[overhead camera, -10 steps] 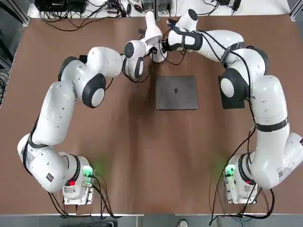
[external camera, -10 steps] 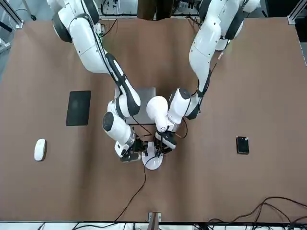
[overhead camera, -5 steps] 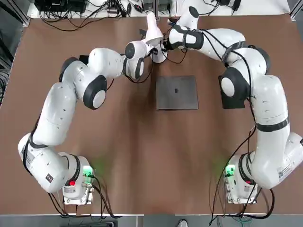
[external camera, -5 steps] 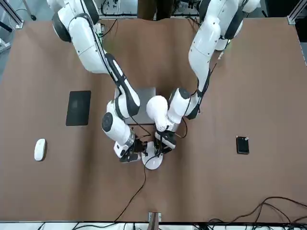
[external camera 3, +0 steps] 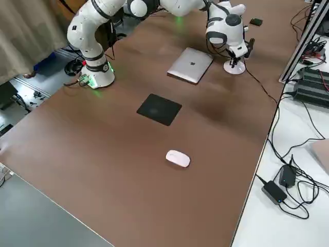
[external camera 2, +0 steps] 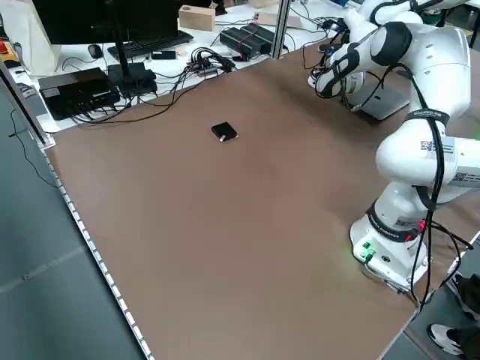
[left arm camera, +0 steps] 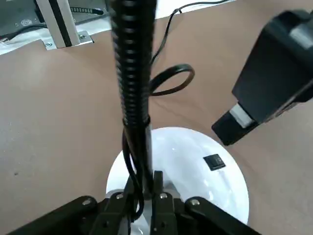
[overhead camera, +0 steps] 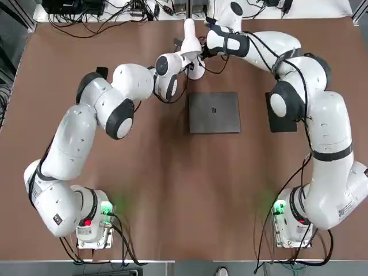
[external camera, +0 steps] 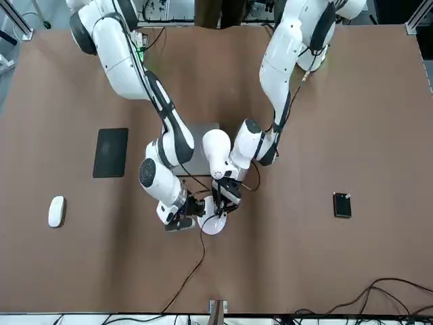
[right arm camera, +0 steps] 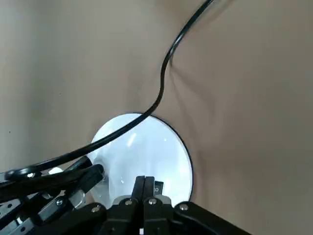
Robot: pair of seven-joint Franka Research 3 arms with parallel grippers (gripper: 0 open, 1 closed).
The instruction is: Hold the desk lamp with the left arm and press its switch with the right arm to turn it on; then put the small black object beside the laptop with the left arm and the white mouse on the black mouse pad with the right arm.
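Desk lamp (external camera: 215, 223) sits at the far edge of the table past the laptop (overhead camera: 214, 112), and we're clearly on step one: the left gripper (left arm camera: 145, 195) is clamped tight on the lamp's black ribbed neck just above the white base, while the right gripper (right arm camera: 144, 185) has its fingers pinched together, tip right over the little square switch (left arm camera: 212, 161) on the base. Next move, I'd guess, is a short straight push down on that switch, steady enough not to skid off. Small black object (external camera: 342, 204) and white mouse (external camera: 56, 210) sit untouched, well apart from everything.
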